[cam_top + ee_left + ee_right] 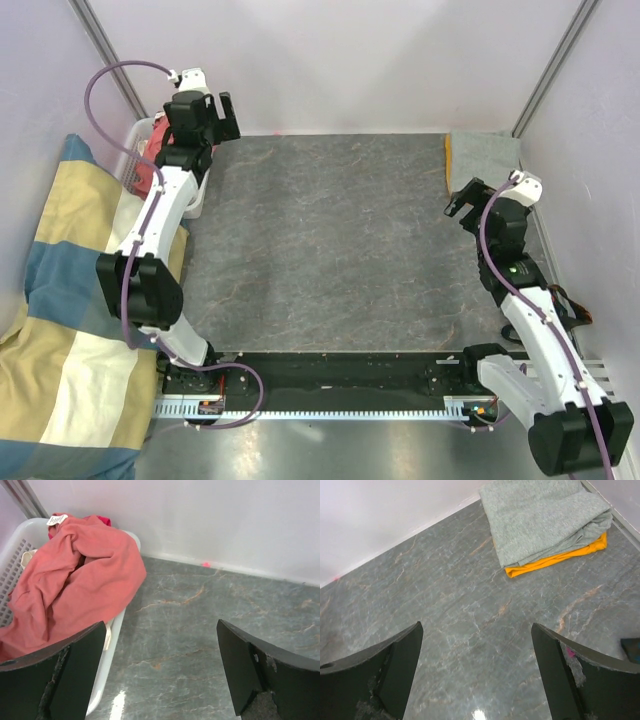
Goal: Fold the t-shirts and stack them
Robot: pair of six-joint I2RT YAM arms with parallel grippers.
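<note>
**Step in hand: retrieval of the next garment.**

Two items are already folded and stacked. The grey t-shirt (545,517) lies on the orange t-shirt (555,560), ahead of the right pincer (477,625) and to its right, in the far corner of the table (445,595). The orange edge shows along the near side of the stack.

The right pincer is released, with its jaws wide and nothing between them. It hangs over bare table, well apart from the stack.

The left pincer (161,625) is likewise released and empty. The salmon-pink t-shirt (75,575) lies ahead of it and to its left, bunched in the basket (20,545) and draped over the rim nearest the pincer. Its neck label (58,519) sits at the far end of the heap. A magenta-red scrap (102,519) behind it is probably another shirt, but too little is exposed to be sure. A cream piece (27,557) shows at the far-left side.

**Next move, as judged.**

1. The left pincer is to be carried leftward and forward, until it is over a raised fold of the salmon-pink cloth.
2. It is to be lowered and clenched on that fold alone. The basket rim and the garments underneath are to be avoided.
3. The shirt is to be lifted clear of the rim, so that snagging on the lattice is prevented.
4. The shirt is to be laid flat on the open table to the right of the pincer, where both pincers can reach it for folding.
</note>
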